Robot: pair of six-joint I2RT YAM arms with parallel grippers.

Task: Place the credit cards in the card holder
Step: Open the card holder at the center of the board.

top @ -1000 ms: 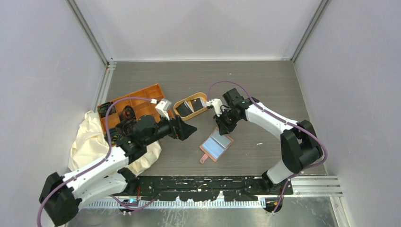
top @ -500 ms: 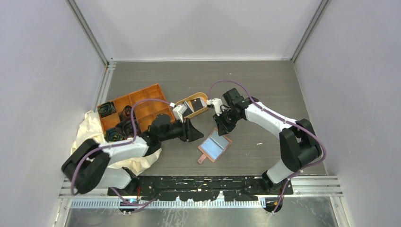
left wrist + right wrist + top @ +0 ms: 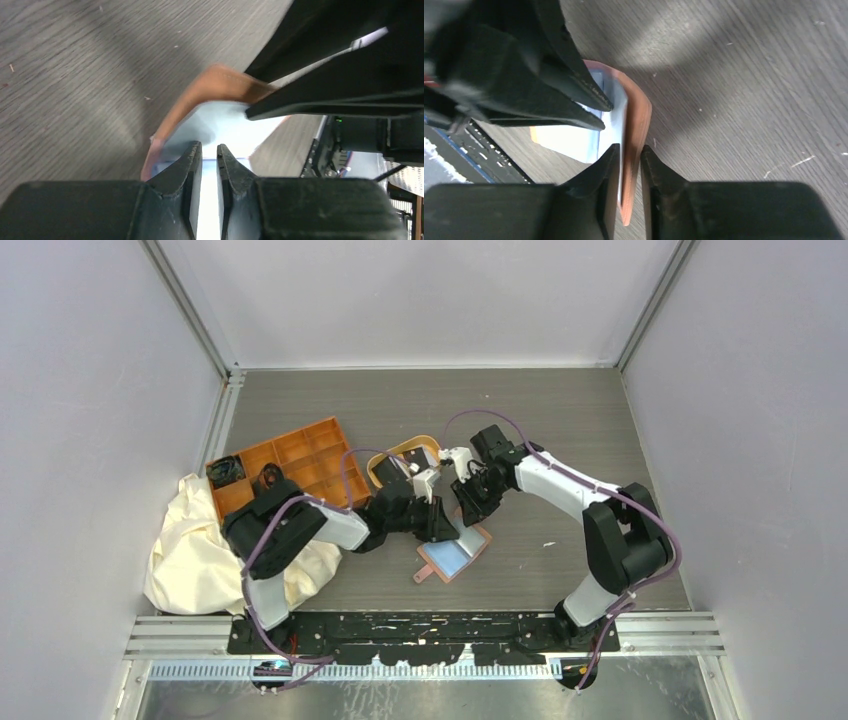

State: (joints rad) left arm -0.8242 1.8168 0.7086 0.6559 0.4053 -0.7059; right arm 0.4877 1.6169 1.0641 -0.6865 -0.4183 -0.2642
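Swinging across from the orange organiser (image 3: 300,455), the left arm has brought the left gripper (image 3: 209,146) down onto the open wallet (image 3: 452,558), which lies on the table just in front of the oval tray (image 3: 420,444). Its jaws have narrowed from wide to a thin slit over the bluish pocket side. I cannot tell from either wrist view whether a card sits in that slit. The right gripper (image 3: 629,146) has barely shifted and stands at the wallet's far edge, jaws narrow, with the pinkish flap running up between them. That edge curls off the table, so it looks pinched and lifted. The wallet itself has turned slightly. Dark cards (image 3: 386,470) seem to remain in the tray, partly hidden by the arm. By my reading, both tools are now set on the wallet to open a pocket or steady it, and no card is visibly inside yet.
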